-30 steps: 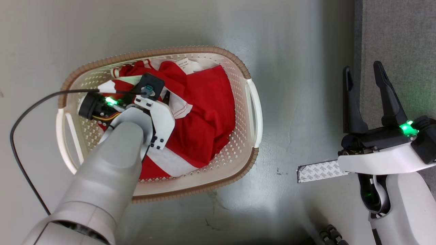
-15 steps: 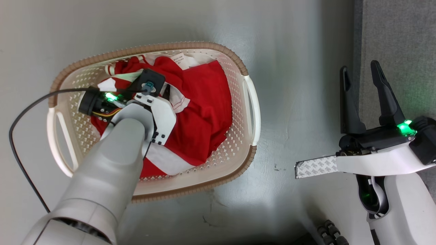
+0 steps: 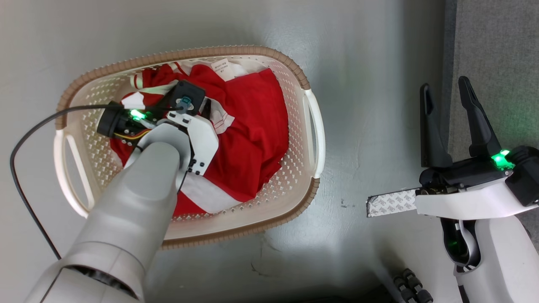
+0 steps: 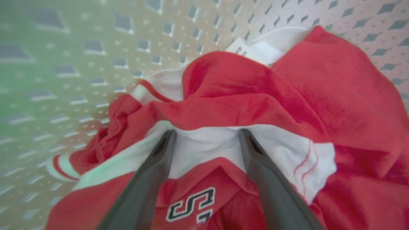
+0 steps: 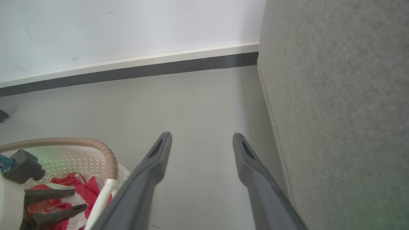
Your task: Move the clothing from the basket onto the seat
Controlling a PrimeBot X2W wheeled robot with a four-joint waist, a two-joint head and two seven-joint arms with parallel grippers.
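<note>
Left gripper (image 4: 207,132) stood spread inside the basket (image 3: 310,110), fingertips sunk either side of a white fold of the clothing (image 4: 287,95) — fold dead ahead, not yet pinched. Right gripper (image 3: 445,83) hung wide, empty, beside the seat (image 3: 492,50).

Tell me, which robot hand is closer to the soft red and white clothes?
Left. The left gripper is inside the cream perforated plastic basket, open and pressed into the soft red-and-white clothing. The right gripper hangs open outside it, beside the grey fabric sofa.
</note>
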